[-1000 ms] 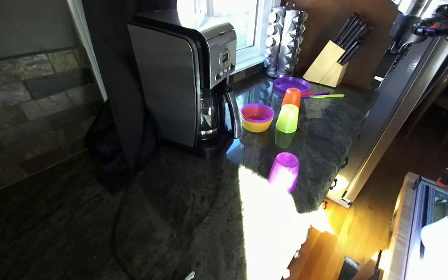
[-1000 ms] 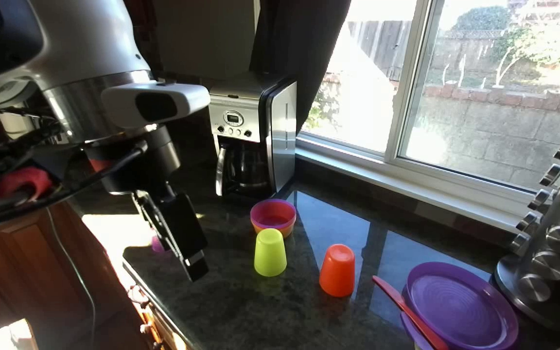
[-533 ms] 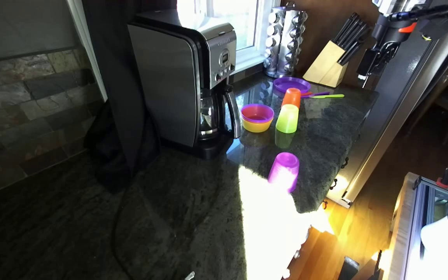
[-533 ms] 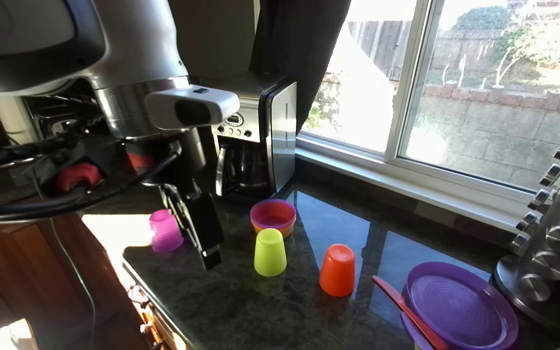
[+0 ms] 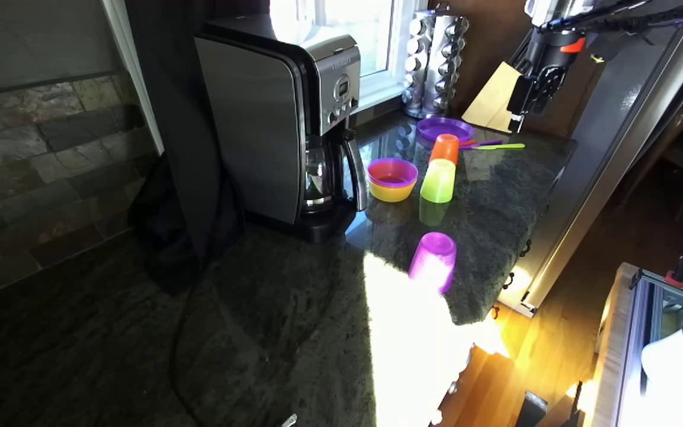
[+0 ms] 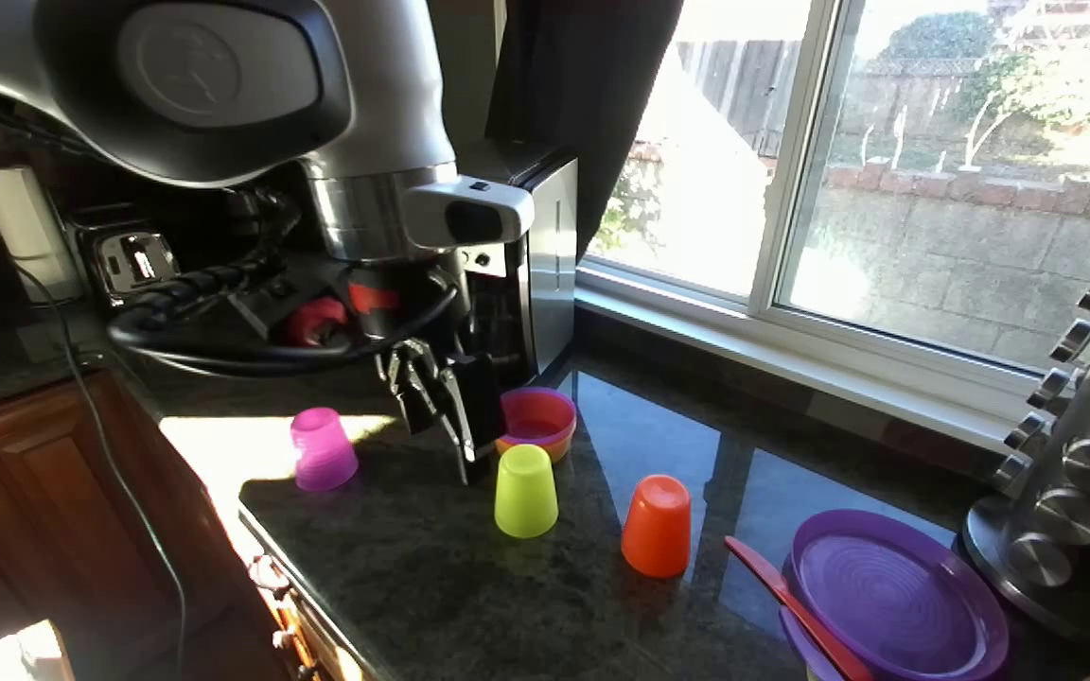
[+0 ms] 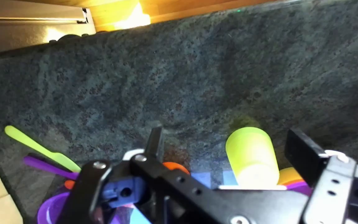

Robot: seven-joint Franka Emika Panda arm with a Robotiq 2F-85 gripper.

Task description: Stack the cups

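1. Wrist view: the tool [image 7: 228, 148] hangs above the counter [image 7: 166, 84], jaws spread wide with nothing gripped; over the last second it swings inward; this reads as an approach, not a lift.
2. Lime-green cup [image 7: 253, 155]: mouth-down on the counter, unmoved; it shows between the jaws in the wrist view, closer to one than the other; both exterior views put the tool higher and to one side, not touching it; so it is probably the target, and the next move calls for a little more travel, then a straight descent.
3. Shallow bowl [image 6: 545, 421]: unmoved, just beside the lime-green cup; the tool now covers a bit of its edge in an exterior view; a spread jaw coming down there may knock it.
4. Orange cup [image 6: 656, 530]: mouth-down, unmoved, near the lime-green one; only a sliver shows past the tool in the wrist view; it looks like the handiest base for a stack.
5. Magenta cup [image 6: 323, 454]: mouth-down, unmoved, well apart from the others; in an exterior view the tool no longer hides it; ridges on its wall may mean several nested, I cannot tell; the three colours stand separately, so I judge joining them still to do.
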